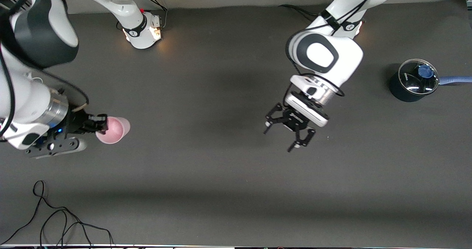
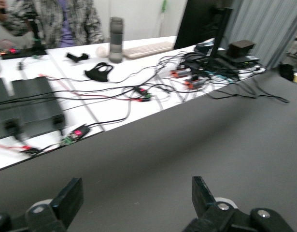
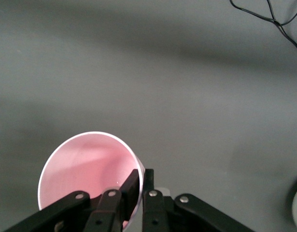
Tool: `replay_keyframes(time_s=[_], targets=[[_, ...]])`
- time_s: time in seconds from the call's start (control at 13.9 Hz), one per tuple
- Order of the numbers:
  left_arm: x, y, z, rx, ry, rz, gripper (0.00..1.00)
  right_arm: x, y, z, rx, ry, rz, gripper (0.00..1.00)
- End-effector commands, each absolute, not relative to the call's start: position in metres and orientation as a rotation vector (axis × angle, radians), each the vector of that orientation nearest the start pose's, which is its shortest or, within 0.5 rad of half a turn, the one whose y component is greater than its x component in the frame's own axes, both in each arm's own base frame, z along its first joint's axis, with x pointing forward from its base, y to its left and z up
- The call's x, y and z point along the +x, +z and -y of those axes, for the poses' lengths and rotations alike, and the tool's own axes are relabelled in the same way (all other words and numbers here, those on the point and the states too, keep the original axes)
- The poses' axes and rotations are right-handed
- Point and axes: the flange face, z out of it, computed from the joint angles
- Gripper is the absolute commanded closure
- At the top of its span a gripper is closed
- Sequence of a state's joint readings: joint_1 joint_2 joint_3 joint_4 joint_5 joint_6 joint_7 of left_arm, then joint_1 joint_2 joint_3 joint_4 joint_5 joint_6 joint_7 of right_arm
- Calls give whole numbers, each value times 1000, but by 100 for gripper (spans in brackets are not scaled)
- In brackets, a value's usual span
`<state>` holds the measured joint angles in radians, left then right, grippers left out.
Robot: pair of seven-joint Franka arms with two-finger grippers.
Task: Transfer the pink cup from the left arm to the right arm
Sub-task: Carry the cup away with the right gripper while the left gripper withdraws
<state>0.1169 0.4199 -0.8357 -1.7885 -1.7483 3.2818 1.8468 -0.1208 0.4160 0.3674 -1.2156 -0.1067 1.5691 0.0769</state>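
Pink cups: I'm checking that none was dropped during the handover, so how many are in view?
1. The pink cup is held by its rim in the shut right gripper above the table's right-arm end. The open left gripper holds nothing.

Pale pink cup (image 1: 113,130), plain, handleless, upright; rim pinched in right gripper (image 1: 99,125), above the table

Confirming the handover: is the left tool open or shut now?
Open. The left tool has its fingers spread with nothing between them; the pink cup sits in the right tool.
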Motion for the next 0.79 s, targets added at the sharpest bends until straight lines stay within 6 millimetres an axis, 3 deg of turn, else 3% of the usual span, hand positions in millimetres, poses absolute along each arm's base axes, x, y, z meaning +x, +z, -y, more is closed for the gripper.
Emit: replay_keyframes(time_s=[0.0,0.07,0.36,0.72], targets=[[552,401,250,-3040,-1571,-799,0,657,501,-75,-3100,29,312,100],[552,399,237,-3044,-1564,-797,0,658,479,-61,-3106,3,301,100],[563,398,184,-3102,-1627,-762,0,647,383,-38,-3117,-142,252,100],[574,388,147,-3131,-1663,-767,0,623,284,-16,-3093,-334,226,100]])
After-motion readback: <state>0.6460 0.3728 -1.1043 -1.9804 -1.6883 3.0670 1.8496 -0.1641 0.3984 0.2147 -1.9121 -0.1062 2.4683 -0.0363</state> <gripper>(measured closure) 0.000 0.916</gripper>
